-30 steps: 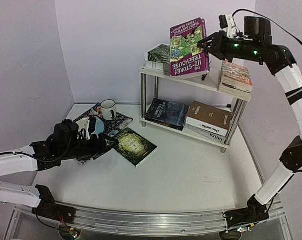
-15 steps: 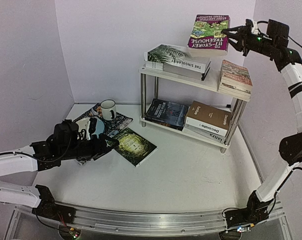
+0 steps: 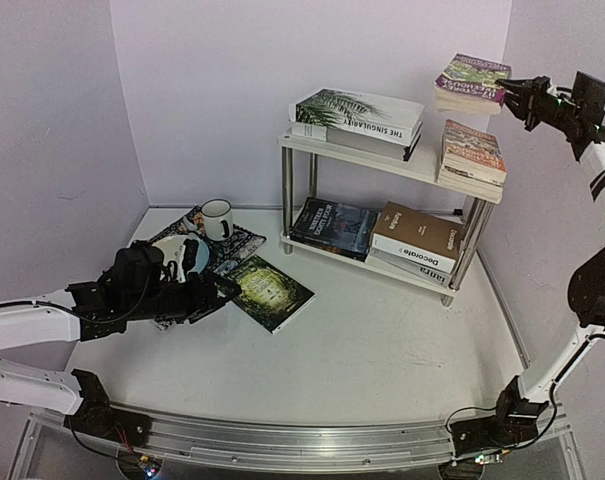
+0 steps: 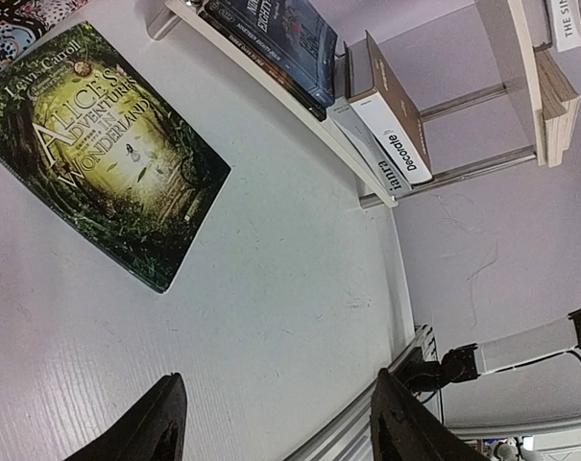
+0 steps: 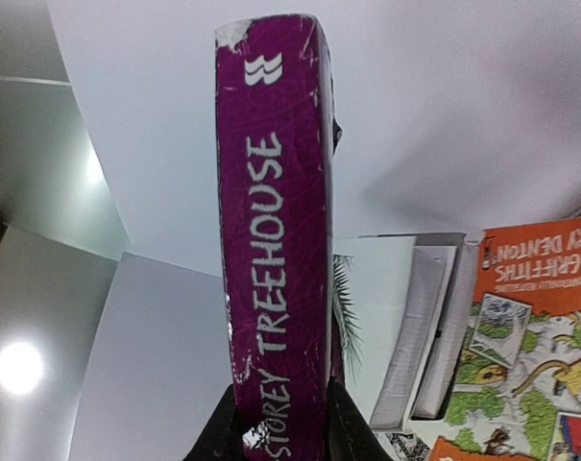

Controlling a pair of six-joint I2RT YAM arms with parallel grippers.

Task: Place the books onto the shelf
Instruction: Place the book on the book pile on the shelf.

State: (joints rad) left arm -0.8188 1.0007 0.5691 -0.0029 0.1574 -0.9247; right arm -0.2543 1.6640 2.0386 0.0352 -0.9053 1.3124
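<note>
Magenta book [image 3: 472, 82] above shelf's [image 3: 412, 163] right edge

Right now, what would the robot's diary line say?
right gripper: shut on magenta book, held above shelf | left gripper: open, empty, facing Alice book

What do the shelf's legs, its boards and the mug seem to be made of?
The shelf legs look like polished metal tube: shiny glints. The boards look matte white, perhaps painted or laminated wood. The mug is smooth white with a dark rim: ceramic or enamel, unclear which.
</note>
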